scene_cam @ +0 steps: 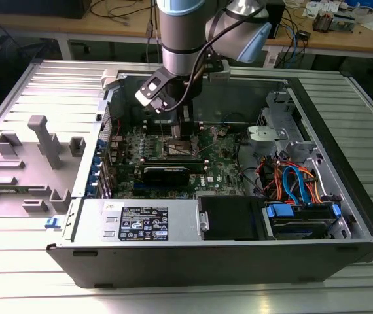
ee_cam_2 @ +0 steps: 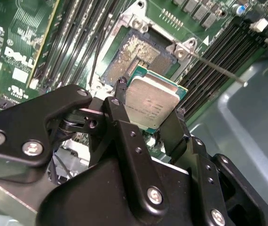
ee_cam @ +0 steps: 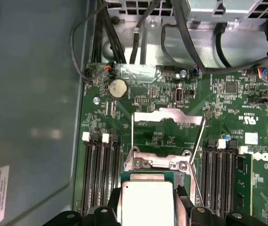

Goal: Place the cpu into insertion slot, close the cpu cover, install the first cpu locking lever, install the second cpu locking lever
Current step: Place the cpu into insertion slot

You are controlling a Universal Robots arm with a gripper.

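The cpu (ee_cam_2: 156, 100) is square, with no longer side, and lies about flat with its dull silver top facing up at the wrist, over the near edge of the open insertion slot (ee_cam_2: 134, 52). In the exterior view the arm reaches straight down into the computer case (scene_cam: 206, 261). The pincer (ee_cam_2: 149, 102) is clamped on two opposite edges of the cpu, which sits between its fingers.

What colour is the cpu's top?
Dull silver; the cpu shows best in the second wrist view.
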